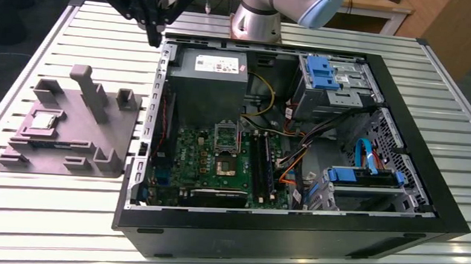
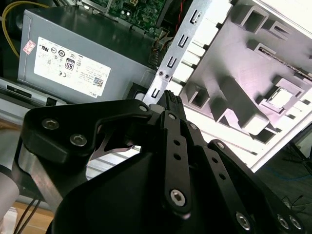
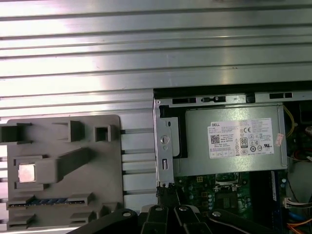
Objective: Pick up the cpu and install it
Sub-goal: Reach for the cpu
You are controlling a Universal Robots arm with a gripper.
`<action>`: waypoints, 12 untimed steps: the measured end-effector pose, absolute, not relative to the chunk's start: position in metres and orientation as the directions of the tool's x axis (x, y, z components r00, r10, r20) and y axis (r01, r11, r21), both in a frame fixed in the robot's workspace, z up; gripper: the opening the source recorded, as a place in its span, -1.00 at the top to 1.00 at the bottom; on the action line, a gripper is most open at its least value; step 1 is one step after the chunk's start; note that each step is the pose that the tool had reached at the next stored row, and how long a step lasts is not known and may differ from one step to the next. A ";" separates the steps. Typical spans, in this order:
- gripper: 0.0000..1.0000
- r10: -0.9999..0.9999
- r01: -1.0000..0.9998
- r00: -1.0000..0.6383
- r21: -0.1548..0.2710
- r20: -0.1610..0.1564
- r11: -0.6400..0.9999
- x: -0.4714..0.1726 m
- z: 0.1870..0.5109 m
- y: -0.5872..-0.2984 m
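Exterior view: my tool [image 1: 154,40] hangs narrow and empty above the case [image 1: 295,235] far edge, the cpu [image 1: 42,120] lying flat in its holder [image 1: 110,134] for grasping.

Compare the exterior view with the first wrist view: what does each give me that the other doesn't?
Exterior view: the drive-bay end of the case, with the blue drive caddies, and the arm's base. First wrist view: a straight-down look at the case wall behind the power supply. Shared: that power supply, the cpu lying in the grey tray, and the gripper near the case's corner.
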State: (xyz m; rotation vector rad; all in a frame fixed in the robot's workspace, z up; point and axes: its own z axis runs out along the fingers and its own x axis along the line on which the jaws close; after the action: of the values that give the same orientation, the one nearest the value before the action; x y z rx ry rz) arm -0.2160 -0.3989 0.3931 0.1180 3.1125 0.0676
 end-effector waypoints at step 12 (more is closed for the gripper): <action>0.80 0.076 0.075 -0.997 0.044 -0.024 0.996 -0.221 0.393 -0.399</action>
State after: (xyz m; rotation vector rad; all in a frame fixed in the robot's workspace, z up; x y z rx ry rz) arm -0.2211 -0.3990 0.3928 0.1180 3.1128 0.0677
